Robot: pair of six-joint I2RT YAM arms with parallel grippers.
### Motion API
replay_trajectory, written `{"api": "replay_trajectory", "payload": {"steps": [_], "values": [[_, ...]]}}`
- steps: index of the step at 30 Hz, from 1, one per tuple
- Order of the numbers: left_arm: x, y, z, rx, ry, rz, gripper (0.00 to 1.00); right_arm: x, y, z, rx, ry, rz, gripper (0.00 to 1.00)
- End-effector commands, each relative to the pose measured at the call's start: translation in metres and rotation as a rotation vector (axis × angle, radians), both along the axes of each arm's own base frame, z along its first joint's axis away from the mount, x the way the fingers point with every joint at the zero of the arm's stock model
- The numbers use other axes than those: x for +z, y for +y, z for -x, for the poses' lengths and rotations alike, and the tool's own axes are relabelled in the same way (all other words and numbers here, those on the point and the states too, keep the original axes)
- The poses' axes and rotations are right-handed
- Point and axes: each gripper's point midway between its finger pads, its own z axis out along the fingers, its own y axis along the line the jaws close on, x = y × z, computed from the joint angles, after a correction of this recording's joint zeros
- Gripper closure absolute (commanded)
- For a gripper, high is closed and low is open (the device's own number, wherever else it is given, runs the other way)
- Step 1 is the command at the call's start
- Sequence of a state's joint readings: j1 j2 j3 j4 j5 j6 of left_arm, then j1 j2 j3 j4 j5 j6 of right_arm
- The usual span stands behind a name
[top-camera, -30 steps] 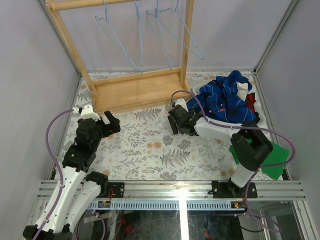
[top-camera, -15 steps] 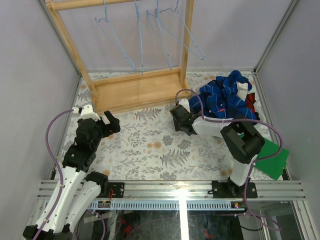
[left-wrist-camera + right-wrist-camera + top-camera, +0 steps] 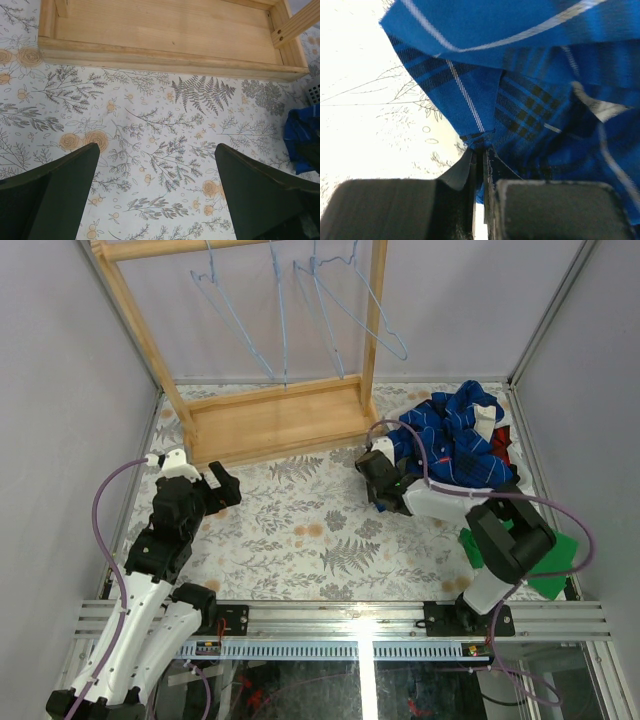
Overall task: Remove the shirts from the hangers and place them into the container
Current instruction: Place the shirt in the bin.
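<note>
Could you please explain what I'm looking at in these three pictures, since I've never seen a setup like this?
These are two robot arms bolted to the near edge of a table covered with a flowered cloth. The wide picture is taken from above and behind them; the other two come from small cameras on each wrist, looking past that arm's own claw.

At the back stands a wooden rack with bare light-blue wire hangers. On the right, a blue plaid shirt is heaped over a white basket, of which only a corner shows. A green cloth lies near the right arm.

The left claw is open over the bare cloth, holding nothing. The right claw is shut on a fold at the edge of the blue plaid shirt.
</note>
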State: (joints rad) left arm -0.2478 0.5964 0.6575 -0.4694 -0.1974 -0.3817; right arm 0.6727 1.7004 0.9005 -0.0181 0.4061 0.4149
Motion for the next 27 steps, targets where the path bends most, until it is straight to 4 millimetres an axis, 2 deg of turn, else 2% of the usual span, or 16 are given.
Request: {"api": "replay_trajectory", "payload": {"steps": [1,5,8,12,17,19,21,24,27], "values": [[0.007,0.000,-0.002,-0.001,-0.025,0.009,0.00,0.075,-0.016,-0.007,-0.022,-0.165,-0.015,1.00],[0.007,0.000,-0.002,-0.001,-0.027,0.010,0.00,0.162,-0.044,-0.011,-0.091,-0.392,-0.042,1.00],[0.008,0.000,-0.002,-0.001,-0.028,0.010,0.00,0.207,-0.073,-0.010,-0.163,-0.509,-0.040,1.00],[0.008,-0.001,-0.002,-0.003,-0.029,0.013,0.00,0.242,-0.115,-0.011,-0.281,-0.597,0.003,1.00],[0.008,-0.001,-0.002,-0.004,-0.029,0.013,0.00,0.262,-0.161,-0.021,-0.404,-0.624,0.028,1.00],[0.007,-0.001,-0.002,-0.004,-0.027,0.013,0.00,0.262,-0.174,-0.029,-0.427,-0.603,0.029,1.00],[0.007,-0.001,-0.002,-0.006,-0.027,0.014,0.00,0.243,-0.189,-0.041,-0.462,-0.538,0.049,0.99],[0.007,-0.002,-0.002,-0.009,-0.025,0.015,0.00,0.187,-0.206,-0.055,-0.490,-0.378,0.074,0.99],[0.006,-0.002,-0.002,-0.010,-0.024,0.014,0.00,0.112,-0.210,-0.057,-0.492,-0.164,0.082,0.98]]}}
